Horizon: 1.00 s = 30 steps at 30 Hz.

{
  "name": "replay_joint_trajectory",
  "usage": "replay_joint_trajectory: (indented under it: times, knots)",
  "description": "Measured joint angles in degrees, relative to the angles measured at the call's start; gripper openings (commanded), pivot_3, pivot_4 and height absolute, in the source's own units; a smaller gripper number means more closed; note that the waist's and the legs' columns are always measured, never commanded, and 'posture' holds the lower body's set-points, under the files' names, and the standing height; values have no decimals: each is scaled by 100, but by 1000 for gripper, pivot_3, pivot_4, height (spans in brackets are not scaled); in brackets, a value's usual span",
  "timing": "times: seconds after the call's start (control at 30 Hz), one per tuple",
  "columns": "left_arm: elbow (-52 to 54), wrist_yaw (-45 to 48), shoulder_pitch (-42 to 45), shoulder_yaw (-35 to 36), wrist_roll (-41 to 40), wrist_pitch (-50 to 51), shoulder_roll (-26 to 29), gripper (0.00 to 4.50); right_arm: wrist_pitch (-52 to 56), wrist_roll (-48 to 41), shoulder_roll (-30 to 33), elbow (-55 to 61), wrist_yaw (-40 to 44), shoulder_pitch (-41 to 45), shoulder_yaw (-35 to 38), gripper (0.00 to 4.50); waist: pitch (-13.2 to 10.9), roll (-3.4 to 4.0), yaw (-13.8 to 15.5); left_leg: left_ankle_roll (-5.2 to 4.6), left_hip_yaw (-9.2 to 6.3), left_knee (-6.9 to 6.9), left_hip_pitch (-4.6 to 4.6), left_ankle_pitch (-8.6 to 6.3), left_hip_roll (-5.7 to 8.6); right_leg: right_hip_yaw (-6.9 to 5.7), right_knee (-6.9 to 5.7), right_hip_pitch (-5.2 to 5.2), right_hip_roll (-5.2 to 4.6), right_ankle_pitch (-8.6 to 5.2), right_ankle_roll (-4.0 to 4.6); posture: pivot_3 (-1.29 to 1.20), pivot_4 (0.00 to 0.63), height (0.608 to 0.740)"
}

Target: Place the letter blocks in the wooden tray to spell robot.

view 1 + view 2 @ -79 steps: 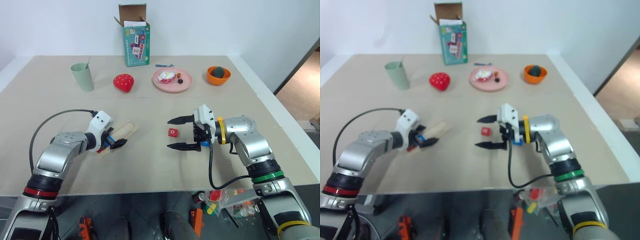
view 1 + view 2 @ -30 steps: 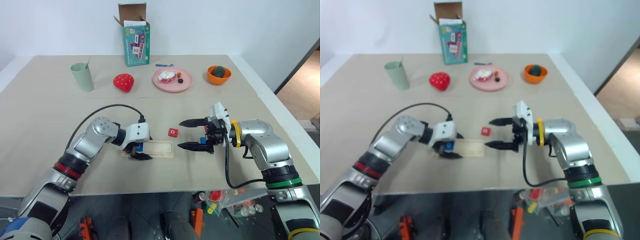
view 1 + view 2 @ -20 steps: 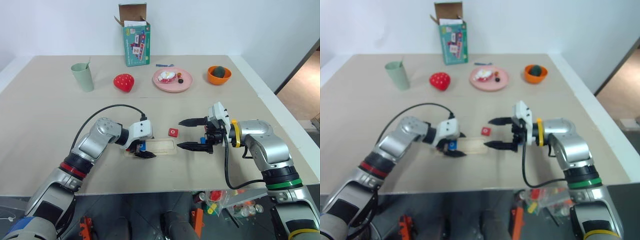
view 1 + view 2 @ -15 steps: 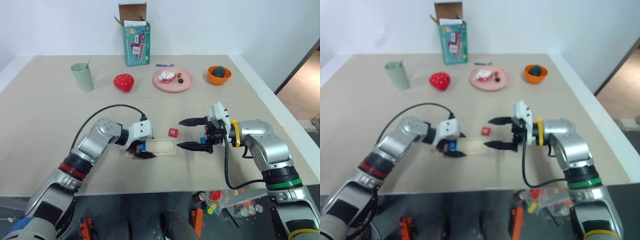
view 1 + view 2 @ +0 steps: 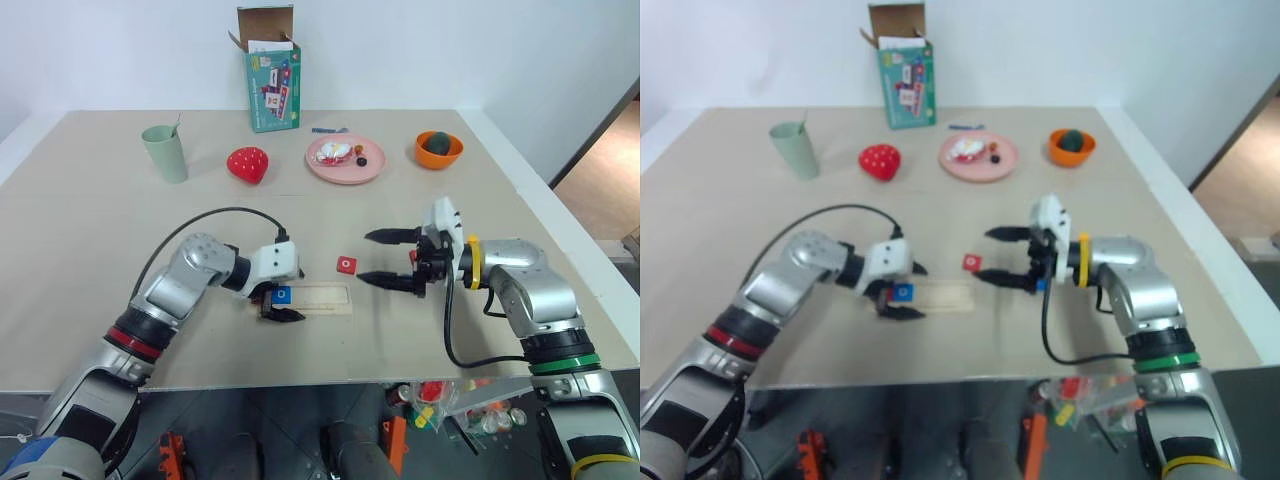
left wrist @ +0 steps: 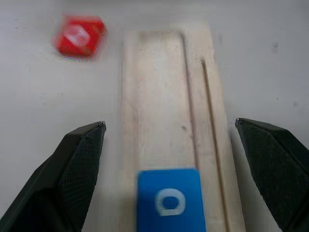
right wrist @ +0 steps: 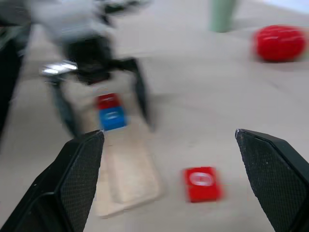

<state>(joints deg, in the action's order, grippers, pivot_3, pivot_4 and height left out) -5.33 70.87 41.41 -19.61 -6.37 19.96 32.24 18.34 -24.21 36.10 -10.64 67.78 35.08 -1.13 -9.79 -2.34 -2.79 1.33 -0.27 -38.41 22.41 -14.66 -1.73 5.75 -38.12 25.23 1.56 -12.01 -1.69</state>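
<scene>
The wooden tray (image 5: 318, 298) lies on the table between my arms. A blue letter block (image 6: 169, 200) with a white "o" rests in its groove near the left end, with a red block (image 7: 108, 101) beside it at that end. My left gripper (image 5: 283, 300) is open, its fingers (image 6: 72, 166) either side of the tray and clear of the blue block (image 5: 283, 295). Another red letter block (image 5: 345, 265) lies loose on the table just past the tray's right end. My right gripper (image 5: 363, 257) is open just to the right of it, touching nothing.
Along the back stand a green cup (image 5: 165, 153), a red strawberry toy (image 5: 247, 165), a pink plate (image 5: 372, 170) with small toys, an orange bowl (image 5: 422, 156) and an open carton (image 5: 272, 85). The table's front edge runs close below both arms.
My left gripper has opened and let go of the blue block, which now rests in the tray, and the hand has lifted a little. My right gripper shifted slightly farther back, still open.
</scene>
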Motion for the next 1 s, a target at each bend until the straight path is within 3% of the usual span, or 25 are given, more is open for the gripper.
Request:
replay_joint_trajectory:
  times: [0.2, 0.37, 0.47, 0.63, 0.73, 1.0]
  knots:
    - [954, -258, -148, 1318, -1420, 857, -153, 4465, 255, 98, 70, -105, -766, 55, 363, 4500, -7, 12, -1, -2, -2, 1, 2, -1, -1, -2, 1, 0, 0, -3, -3, 0, 150, 740]
    - [1978, -1151, -1205, 1884, -2005, 1139, -640, 4465, 594, 218, 54, 165, -1738, -298, 700, 4500, -6, 16, 6, -5, -4, 4, 0, -4, -3, 0, 1, -1, -5, -6, -7, 0, 150, 740]
    - [2584, -1808, -2035, 1893, -1989, 1092, -894, 4465, 977, 446, -376, 884, -3024, -809, 1012, 4500, -7, 16, 5, -3, -2, 3, 3, -4, -2, 6, -3, 3, -6, -5, -6, 0, 150, 740]
    - [3115, -2323, -2357, 1799, -1941, 912, -1085, 4465, 1542, 944, -1291, 2087, -4810, -1310, 1047, 4500, -7, 20, 0, 11, 1, 1, -5, 12, 5, 23, -6, -1, 4, 7, -9, 0, 150, 740]
    - [3171, -2269, -2542, 1662, -1936, 853, -922, 4465, 1854, 1239, -1806, 2469, -5664, -1418, 994, 4500, -6, 21, -15, 10, 10, -1, -13, 18, 7, 40, -6, -4, 10, 12, -9, 0, 150, 740]
    - [3122, -1823, -2588, 1510, -1999, 736, -396, 4465, 2239, 1678, -2126, 2346, -6414, -1438, 806, 4500, -8, 23, -17, 6, 19, 6, -7, 22, 12, 56, 3, -2, 9, -2, 8, 0, 150, 740]
